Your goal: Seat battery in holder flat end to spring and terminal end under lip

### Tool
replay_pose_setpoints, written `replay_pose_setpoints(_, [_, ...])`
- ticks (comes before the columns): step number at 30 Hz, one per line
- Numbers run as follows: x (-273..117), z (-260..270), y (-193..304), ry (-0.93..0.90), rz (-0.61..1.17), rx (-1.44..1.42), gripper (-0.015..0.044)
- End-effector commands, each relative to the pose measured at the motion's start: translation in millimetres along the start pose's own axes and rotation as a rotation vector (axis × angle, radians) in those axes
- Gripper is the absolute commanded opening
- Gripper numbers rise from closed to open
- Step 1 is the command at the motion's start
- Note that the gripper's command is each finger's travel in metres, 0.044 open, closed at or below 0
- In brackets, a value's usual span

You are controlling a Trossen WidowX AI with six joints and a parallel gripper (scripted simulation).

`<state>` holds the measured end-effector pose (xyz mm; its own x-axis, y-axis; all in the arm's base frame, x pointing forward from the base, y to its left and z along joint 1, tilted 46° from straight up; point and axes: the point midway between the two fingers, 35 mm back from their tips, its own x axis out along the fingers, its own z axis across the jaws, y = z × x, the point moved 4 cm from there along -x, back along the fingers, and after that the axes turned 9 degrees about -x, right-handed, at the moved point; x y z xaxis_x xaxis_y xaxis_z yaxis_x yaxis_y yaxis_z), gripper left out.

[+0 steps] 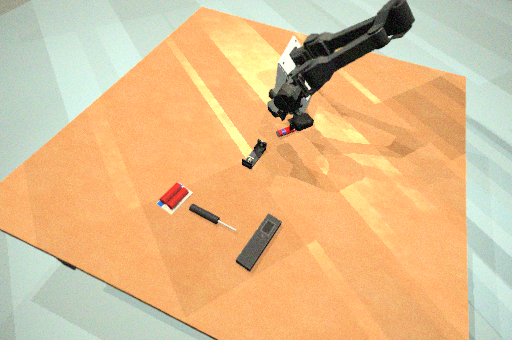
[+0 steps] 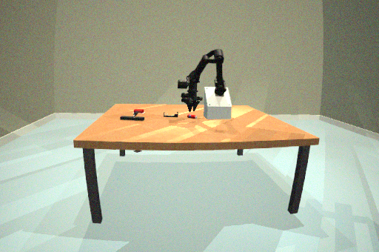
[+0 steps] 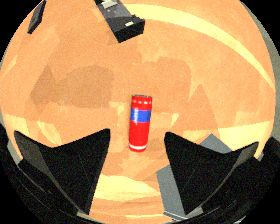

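A red battery [image 1: 283, 131] [image 2: 192, 116] [image 3: 140, 125] with a blue band lies on its side on the table. In the wrist view its silver end points up the picture; which end is the terminal cannot be told. The black holder [image 1: 256, 154] [image 2: 170, 115] [image 3: 133, 31] stands apart from the battery, with raised ends and no battery in it; its spring and lip are too small to tell apart. My gripper [image 2: 192, 110] [image 3: 138, 135] is partly open and holds nothing. Its fingertips are above the battery, one to each side of it in the wrist view, with a gap on both sides.
A card with two red cells [image 1: 175, 196] [image 2: 138, 110], a screwdriver [image 1: 205, 213] and a dark remote [image 1: 259, 242] [image 2: 132, 118] [image 3: 37, 17] lie beyond the holder. The arm's pale base box [image 2: 217, 112] stands beside the battery, on the side away from the holder.
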<state>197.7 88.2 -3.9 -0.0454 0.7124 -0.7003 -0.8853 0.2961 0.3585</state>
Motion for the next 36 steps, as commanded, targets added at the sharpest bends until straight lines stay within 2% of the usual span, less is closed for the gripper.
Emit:
replay_pose_setpoints(1, [7.7,-2.5,1.5,0.002,0.01,0.012,0.0242])
replay_pose_setpoints(26, [44.2,-2.6,4.2,-0.001,0.013,0.013,0.0242])
replay_pose_setpoints(29, [44.2,-2.6,4.2,-0.001,0.013,0.013,0.0163])
replay_pose_setpoints(36, [44.2,-2.6,4.2,-0.001,0.013,0.013,0.0116])
